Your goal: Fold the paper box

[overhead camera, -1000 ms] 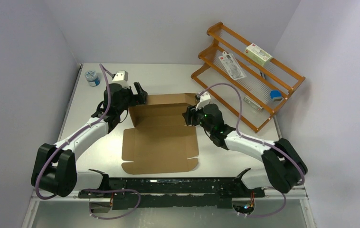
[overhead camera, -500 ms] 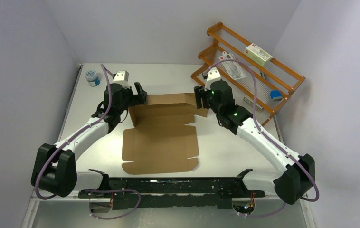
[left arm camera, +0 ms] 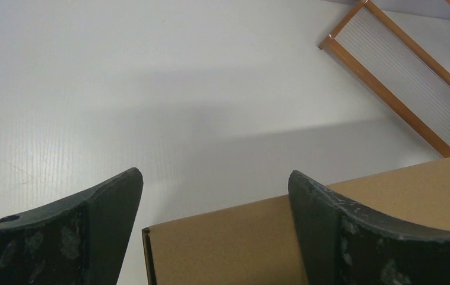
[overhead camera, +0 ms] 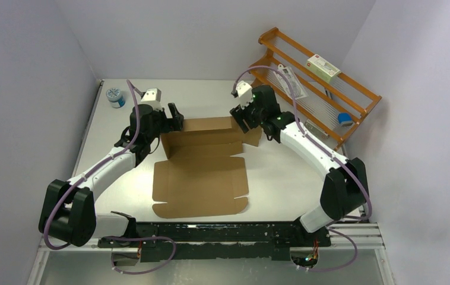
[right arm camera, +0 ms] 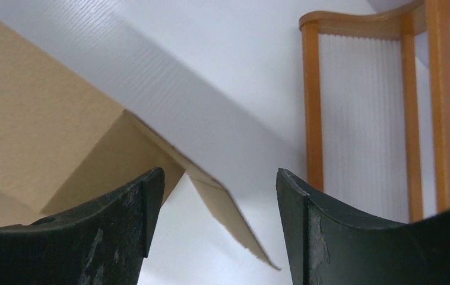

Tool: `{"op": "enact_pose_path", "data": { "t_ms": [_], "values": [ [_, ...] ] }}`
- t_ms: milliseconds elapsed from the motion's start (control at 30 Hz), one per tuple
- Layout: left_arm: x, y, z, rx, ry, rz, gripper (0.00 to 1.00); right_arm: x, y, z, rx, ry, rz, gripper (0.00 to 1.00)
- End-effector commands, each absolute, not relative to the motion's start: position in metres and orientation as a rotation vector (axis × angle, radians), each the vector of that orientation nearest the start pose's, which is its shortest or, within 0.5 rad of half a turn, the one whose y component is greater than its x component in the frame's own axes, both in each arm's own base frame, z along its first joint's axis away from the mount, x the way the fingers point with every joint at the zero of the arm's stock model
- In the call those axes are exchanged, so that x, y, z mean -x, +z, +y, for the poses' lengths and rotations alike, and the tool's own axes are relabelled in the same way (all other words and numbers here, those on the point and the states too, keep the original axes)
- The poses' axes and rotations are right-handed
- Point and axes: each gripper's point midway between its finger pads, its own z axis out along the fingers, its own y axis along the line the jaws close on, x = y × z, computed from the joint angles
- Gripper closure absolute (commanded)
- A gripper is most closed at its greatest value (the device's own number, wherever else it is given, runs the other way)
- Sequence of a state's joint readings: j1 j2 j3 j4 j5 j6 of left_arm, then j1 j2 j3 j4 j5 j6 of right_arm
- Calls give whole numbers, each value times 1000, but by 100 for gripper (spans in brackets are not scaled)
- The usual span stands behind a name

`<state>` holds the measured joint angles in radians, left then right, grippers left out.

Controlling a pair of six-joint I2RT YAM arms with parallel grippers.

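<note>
The paper box (overhead camera: 202, 178) is a brown cardboard sheet lying flat mid-table, with its back wall (overhead camera: 202, 126) and left side flap folded up. My left gripper (overhead camera: 177, 119) is open at the back-left corner of that wall. In the left wrist view the wall's top edge (left arm camera: 240, 237) lies between the open fingers of the left gripper (left arm camera: 214, 175). My right gripper (overhead camera: 241, 122) is open at the back-right corner. In the right wrist view a loose side flap (right arm camera: 228, 208) hangs between the apart fingers of the right gripper (right arm camera: 219, 173), and the wall (right arm camera: 32, 136) is at the left.
An orange wooden rack (overhead camera: 311, 83) stands at the back right and holds a white carton with a red label (overhead camera: 322, 67), a packet and a blue item (overhead camera: 345, 119). It also shows in the right wrist view (right arm camera: 311, 101). A small round tub (overhead camera: 115, 97) sits at the back left.
My right arm has swung from the box's right side up and back to the back-right corner, stretching out. The left arm has stayed put, but the box's right side flap has sprung outward.
</note>
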<state>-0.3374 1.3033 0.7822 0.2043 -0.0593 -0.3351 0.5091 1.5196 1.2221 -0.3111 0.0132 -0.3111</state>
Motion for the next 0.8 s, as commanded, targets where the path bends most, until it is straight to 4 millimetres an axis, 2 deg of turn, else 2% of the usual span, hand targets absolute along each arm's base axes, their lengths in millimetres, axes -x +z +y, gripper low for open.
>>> {"op": "enact_pose_path", "data": {
  "t_ms": [0,200,433,600,767],
  "values": [
    [-392,183,-146,-6,-404,1916,3,-408,202,201,987,91,1949,27],
    [-392,184,-148,-22,-412,1915,3,-395,166,213,1124,203,2023,32],
    [-391,185,-151,-32,-428,1916,4,-394,149,220,1135,254,2078,44],
    [-390,189,-154,-40,-454,1904,4,-397,147,225,1039,299,2140,67],
    [-388,192,-161,-48,-499,1898,5,-398,158,231,870,361,2190,78]
  ]
}}
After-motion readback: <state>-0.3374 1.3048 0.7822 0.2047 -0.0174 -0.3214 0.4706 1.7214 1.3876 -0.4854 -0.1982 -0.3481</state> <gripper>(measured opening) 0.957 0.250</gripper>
